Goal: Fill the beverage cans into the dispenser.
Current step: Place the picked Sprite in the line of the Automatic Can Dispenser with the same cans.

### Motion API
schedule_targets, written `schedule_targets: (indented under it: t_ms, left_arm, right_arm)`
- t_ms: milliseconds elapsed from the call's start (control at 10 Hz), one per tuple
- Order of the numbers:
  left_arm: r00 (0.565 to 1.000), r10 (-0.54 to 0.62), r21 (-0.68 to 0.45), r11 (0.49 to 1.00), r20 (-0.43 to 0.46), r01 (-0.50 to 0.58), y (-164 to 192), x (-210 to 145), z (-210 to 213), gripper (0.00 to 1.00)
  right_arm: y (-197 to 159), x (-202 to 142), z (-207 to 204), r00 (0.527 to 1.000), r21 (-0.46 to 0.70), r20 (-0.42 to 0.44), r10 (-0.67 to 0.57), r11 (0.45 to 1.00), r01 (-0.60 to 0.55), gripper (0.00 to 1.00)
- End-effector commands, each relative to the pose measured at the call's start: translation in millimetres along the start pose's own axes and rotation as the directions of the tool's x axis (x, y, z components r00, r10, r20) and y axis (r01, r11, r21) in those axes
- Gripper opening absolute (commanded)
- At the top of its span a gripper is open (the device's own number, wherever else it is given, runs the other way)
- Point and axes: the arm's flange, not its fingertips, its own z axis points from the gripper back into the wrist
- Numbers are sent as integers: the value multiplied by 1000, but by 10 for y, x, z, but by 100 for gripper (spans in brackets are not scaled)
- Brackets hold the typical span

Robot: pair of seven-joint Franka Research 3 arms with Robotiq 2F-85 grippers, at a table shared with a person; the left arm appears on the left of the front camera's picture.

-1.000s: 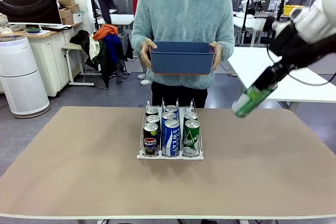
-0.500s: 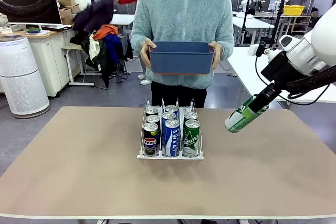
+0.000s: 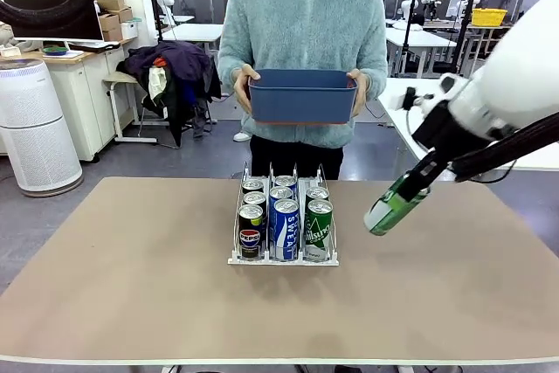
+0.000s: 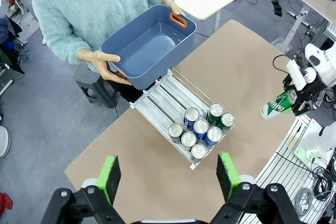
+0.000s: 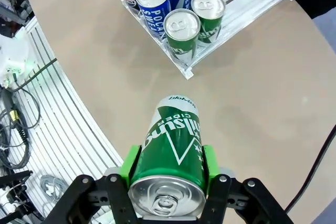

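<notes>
The right claw [image 5: 169, 174] pinches a tilted green can [image 5: 170, 150] above bare tabletop [image 5: 252, 103]; the rack [image 5: 185, 68] stands ahead. The left claw [image 4: 168, 174] is spread.

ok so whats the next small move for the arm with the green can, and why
Probably carry it left to the back of the dispenser's right lane. The right gripper holds the green can tilted above the table beside the rack, and that lane's rear looks free.
</notes>
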Motion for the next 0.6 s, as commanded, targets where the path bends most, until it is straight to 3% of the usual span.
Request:
schedule_targets:
  t_ms: [0,500]
  left_arm:
    - [1000,3,1,1000,0,-3,13,-12,7,97]
    - [1000,3,1,1000,0,-3,13,-12,7,97]
  right_arm:
    - [114,257,-218,1000,-22,-13,-8,1000,8,58]
    - [349,616,-697,995,-43,-49,-82,996,79,58]
